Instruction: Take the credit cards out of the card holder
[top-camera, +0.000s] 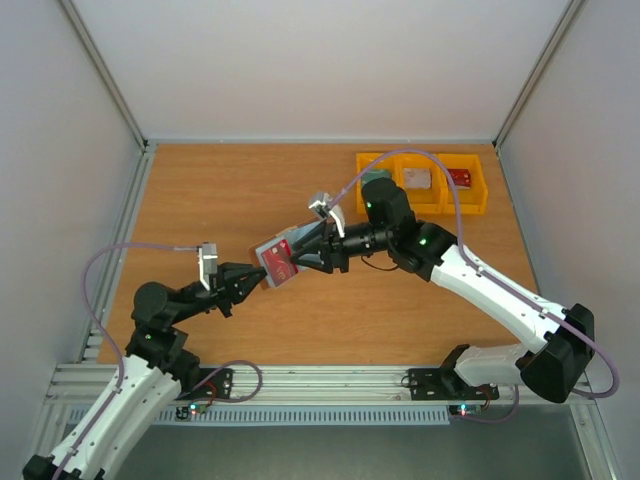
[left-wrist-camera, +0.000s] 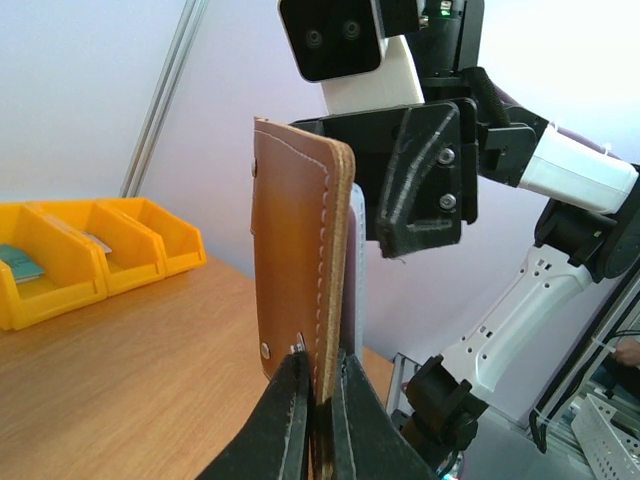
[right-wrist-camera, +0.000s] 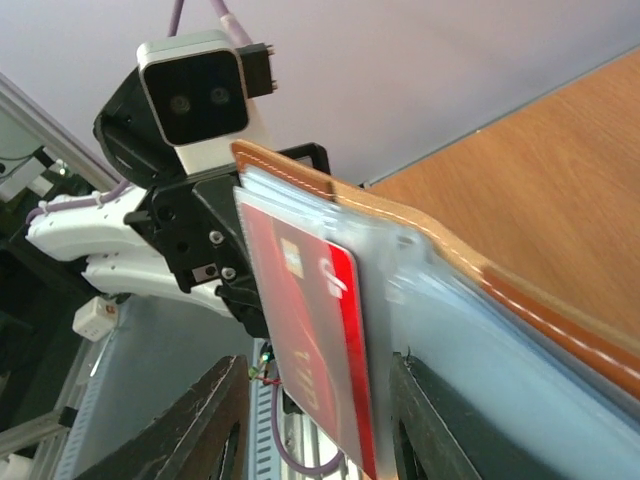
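The left gripper (left-wrist-camera: 320, 362) is closed narrow on the lower edge of the card holder (left-wrist-camera: 295, 250). It holds the holder upright in the air above the table (left-wrist-camera: 120, 390), without contact to the wood. The brown leather outside is turned back toward the left wrist. The blue-grey lining (right-wrist-camera: 470, 340) with its pockets is turned toward the right gripper (right-wrist-camera: 318, 368), which stands directly opposite, on the other side of the holder. A red credit card (right-wrist-camera: 315, 330) sticks partly out of one pocket, and its free end lies between the two fingers (right-wrist-camera: 215, 425) of the right gripper. These jaws are apart, much wider than the card is thick, so they are around the card and do not press it. If more cards sit in the pockets behind the red one, I cannot tell. The three yellow bins (top-camera: 470, 205) stand well apart from both grippers, beyond the wrist of the right arm. One bin holds a whitish-grey card (top-camera: 417, 178) and the next one a second red card (top-camera: 460, 177).
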